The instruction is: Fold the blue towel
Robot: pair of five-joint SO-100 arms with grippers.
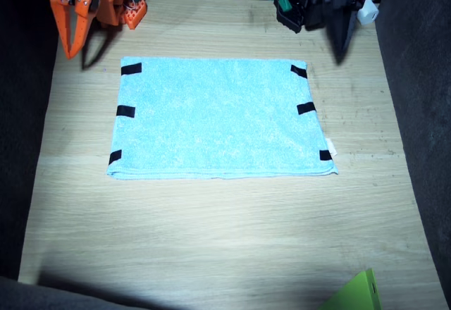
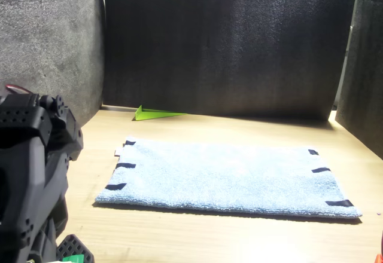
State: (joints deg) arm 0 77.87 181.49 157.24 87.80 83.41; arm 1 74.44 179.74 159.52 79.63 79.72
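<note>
A wooden table [image 1: 211, 239] is seen from above in the fixed view, walled in by dark foam panels. At the far left corner the orange right arm [image 1: 99, 0] is parked, its gripper [image 1: 70, 35] hanging clear of the cloth; two long orange fingers are seen close together with nothing between them, though whether they are fully closed cannot be told. In the middle of the table the towel [image 1: 218, 120] is laid flat, with a doubled edge shown along its near side. Black tape marks [image 1: 125, 111] are set along both short edges, and a small white tag [image 1: 331, 146] is seen at its near right corner. At the far right corner the black left arm [image 1: 317, 0] is parked, its gripper [image 1: 342, 32] off the towel; its jaw state cannot be told. A green piece [image 1: 356, 294] lies at the near right edge. In the front view the towel [image 2: 227, 179] lies mid-table.
</note>
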